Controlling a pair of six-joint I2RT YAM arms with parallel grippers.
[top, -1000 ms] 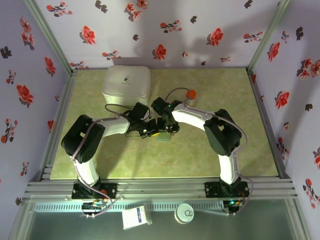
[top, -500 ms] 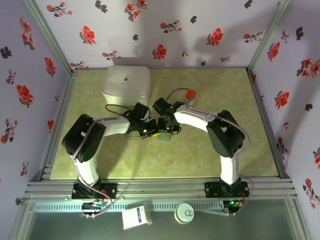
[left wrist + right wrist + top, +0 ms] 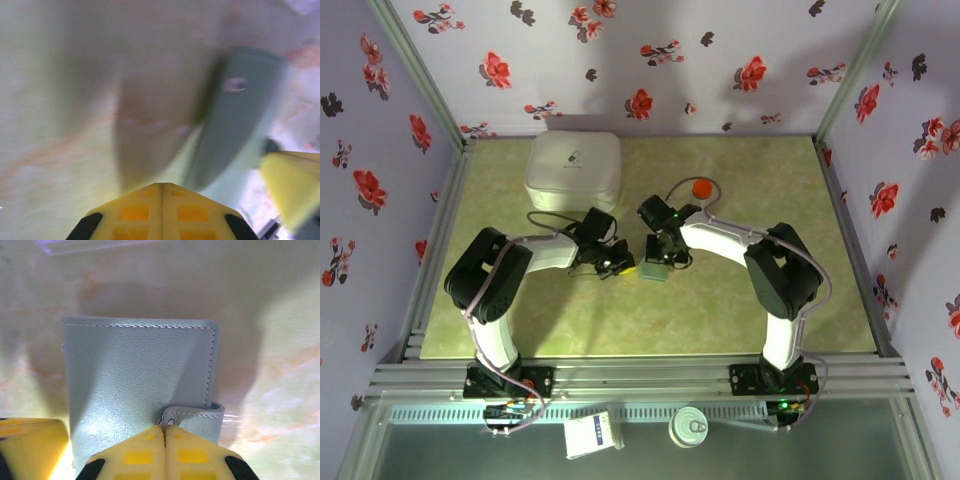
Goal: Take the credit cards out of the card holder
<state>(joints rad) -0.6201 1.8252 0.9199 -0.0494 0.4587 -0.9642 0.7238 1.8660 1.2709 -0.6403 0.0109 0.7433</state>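
The card holder (image 3: 654, 272) lies folded shut on the green mat, a grey-teal stitched wallet (image 3: 140, 375) with a strap tab (image 3: 195, 413) over its edge. My right gripper (image 3: 165, 428) is shut, its yellow tips pinching the end of that tab. My left gripper (image 3: 161, 185) is shut with nothing between its fingers, just left of the holder (image 3: 242, 110), tip low over the mat. From above, the left gripper (image 3: 619, 265) and right gripper (image 3: 660, 258) meet at the holder. The credit cards are hidden.
A white rounded box (image 3: 573, 170) stands at the back left of the mat. An orange-capped bottle (image 3: 700, 188) is behind my right arm. Floral walls close in three sides. A can (image 3: 688, 426) and a white packet (image 3: 592, 434) lie below the table's front rail.
My right gripper has closed its last bit onto the tab. Its arm has shifted right, so the bottle shows less fully. The left arm has hardly moved.
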